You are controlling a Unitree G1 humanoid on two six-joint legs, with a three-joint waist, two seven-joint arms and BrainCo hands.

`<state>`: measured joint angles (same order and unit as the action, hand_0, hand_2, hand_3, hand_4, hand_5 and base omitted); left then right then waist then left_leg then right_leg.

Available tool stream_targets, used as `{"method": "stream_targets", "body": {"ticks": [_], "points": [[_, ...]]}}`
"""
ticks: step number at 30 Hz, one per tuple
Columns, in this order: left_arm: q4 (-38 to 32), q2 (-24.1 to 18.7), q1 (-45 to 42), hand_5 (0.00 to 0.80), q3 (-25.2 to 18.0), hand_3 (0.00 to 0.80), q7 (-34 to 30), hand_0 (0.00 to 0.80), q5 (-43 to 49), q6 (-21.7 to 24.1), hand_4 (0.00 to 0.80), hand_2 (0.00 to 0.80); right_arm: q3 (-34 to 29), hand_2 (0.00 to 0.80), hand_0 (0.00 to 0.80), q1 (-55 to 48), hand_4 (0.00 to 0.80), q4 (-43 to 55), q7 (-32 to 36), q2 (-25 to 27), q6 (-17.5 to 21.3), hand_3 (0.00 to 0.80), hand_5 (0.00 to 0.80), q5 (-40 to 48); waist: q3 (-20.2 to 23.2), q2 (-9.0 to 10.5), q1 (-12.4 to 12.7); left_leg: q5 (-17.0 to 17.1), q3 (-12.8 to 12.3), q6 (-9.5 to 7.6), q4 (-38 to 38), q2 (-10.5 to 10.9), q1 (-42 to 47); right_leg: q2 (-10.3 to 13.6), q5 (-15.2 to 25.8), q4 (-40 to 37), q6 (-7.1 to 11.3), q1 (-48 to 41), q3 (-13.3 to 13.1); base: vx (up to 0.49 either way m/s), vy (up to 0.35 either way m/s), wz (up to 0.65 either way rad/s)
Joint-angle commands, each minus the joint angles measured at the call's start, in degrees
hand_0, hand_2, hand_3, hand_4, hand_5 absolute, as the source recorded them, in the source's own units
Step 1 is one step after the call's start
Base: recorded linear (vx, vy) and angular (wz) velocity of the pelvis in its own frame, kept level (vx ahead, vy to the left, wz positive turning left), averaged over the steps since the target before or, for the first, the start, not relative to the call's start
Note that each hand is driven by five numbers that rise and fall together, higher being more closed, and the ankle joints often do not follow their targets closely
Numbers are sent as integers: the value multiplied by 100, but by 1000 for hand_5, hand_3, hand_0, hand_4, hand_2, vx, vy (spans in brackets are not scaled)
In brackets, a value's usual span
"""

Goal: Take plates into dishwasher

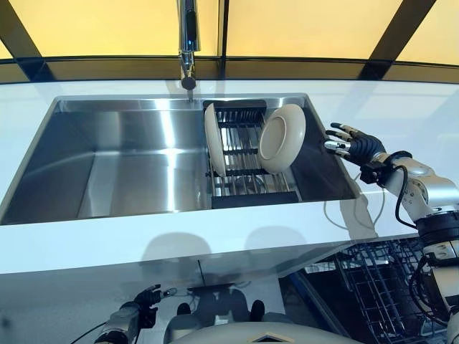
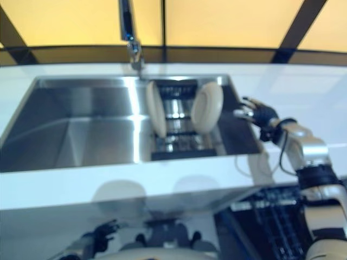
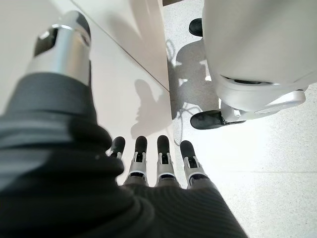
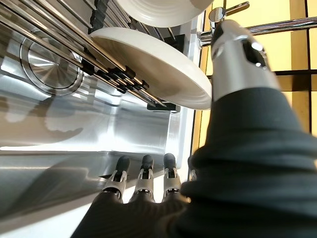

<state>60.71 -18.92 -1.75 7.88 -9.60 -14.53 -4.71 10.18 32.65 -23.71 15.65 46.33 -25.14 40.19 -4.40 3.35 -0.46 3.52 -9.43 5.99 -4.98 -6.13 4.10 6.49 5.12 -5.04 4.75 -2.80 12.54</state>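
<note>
Plates are what I'm after, and both stand on edge in the dark slotted drying rack (image 1: 247, 154) at the right end of the stainless steel sink (image 1: 122, 165), under the chrome tap (image 1: 188, 43). Going left to right: my left hand (image 3: 158, 158) hangs low in front of the white counter (image 1: 179, 236), fingers straight and relaxed, holding nothing. The left basin is bare, so there is free room there. Then comes the left cream round plate (image 1: 214, 140), upright with its rim toward me, held that way by the rack's bars. The right cream round plate (image 1: 282, 138) leans with its underside toward me, nearest the sink's right wall. My right hand (image 1: 353, 143) hovers just beside that wall, fingers spread apart, clear of the plate. I judge it is lined up to reach over the sink edge for the right plate; the gap between plate and wall looks tight. The black wire dishwasher basket (image 1: 373, 287) sits open low on the near right.
</note>
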Motion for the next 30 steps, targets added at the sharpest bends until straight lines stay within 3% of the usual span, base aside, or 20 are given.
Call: {"method": "stream_targets", "body": {"ticks": [1,30], "points": [[151,-73,301,0,351,0,-11,0,-33,121,0,0,246,0,0,796,0,-139,-42,-7,106,0,0,330,101,26,183,-352,-116,-166,71,96,25,257,-339,281,368,-143,182,0,0,0],[246,-44,303,0,538,0,-26,0,-70,191,0,0,560,0,0,1192,0,-339,-611,-728,-505,0,0,1804,97,38,320,-347,-64,-119,56,89,104,271,-348,204,379,-306,214,0,0,0]]}}
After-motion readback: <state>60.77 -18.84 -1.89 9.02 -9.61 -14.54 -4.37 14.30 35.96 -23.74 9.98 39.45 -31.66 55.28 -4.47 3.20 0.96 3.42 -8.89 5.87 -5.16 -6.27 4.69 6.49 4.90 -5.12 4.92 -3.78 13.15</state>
